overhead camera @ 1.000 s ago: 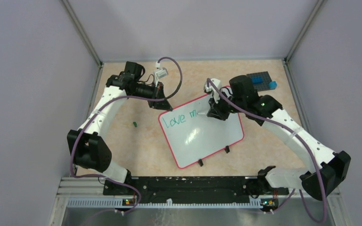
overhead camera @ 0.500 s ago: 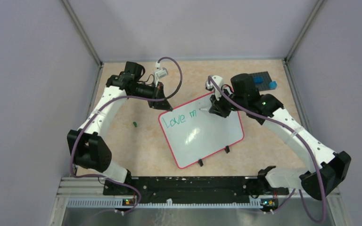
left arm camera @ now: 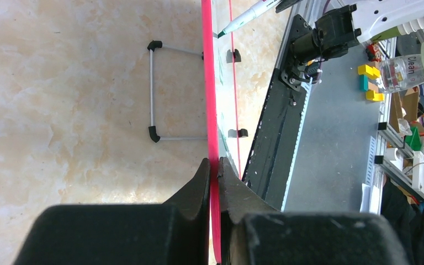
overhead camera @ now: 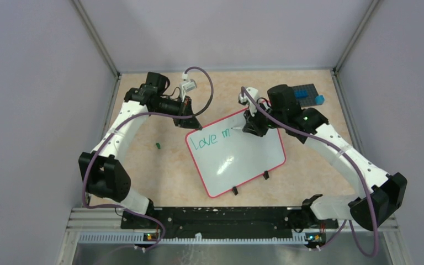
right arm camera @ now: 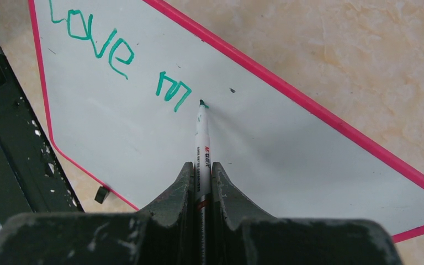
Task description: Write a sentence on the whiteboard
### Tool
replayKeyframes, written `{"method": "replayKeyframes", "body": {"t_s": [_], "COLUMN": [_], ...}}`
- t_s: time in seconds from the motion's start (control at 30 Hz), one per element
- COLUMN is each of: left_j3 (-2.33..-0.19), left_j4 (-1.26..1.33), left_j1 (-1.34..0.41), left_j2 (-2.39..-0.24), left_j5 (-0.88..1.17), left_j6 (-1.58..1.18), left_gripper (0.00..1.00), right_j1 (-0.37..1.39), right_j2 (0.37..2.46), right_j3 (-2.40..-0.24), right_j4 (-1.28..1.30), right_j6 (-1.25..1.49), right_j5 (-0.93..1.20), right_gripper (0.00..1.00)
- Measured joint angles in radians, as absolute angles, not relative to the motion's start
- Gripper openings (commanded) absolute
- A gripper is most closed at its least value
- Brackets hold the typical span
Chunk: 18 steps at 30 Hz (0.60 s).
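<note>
On the table [overhead camera: 160, 165], mid-field: one whiteboard [overhead camera: 237, 160], red-rimmed, set askew, long axis running from near-left to far-right; green "Love m" along its far edge. Also one right gripper [right arm camera: 201, 165], pressed together on a marker [right arm camera: 202, 132], tip seemingly touching the whiteboard just past the "m". Also one left gripper [left arm camera: 213, 168], pinching the whiteboard's far-left corner. Blank surface lies rightward of the tip along the long axis; right arm nearer, so the next letters probably run that way
</note>
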State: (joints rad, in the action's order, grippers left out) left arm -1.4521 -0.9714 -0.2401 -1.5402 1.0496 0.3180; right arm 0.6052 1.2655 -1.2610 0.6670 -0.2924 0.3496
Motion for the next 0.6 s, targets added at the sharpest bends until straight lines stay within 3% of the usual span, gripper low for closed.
{"method": "replayKeyframes", "body": {"t_s": [0.6], "left_j3": [-1.452], "left_j4": [-0.97], "left_j1": [-0.24], "left_j2": [-1.54], "left_j5": [1.044], "left_j6": [0.318], "left_gripper": [0.0], "right_j1": [0.62], "right_j2": [1.267], "right_j3": [-1.225], "right_j4": [0.653], "right_j6": [-0.291], "right_j5": [0.387], "right_gripper": [0.0]}}
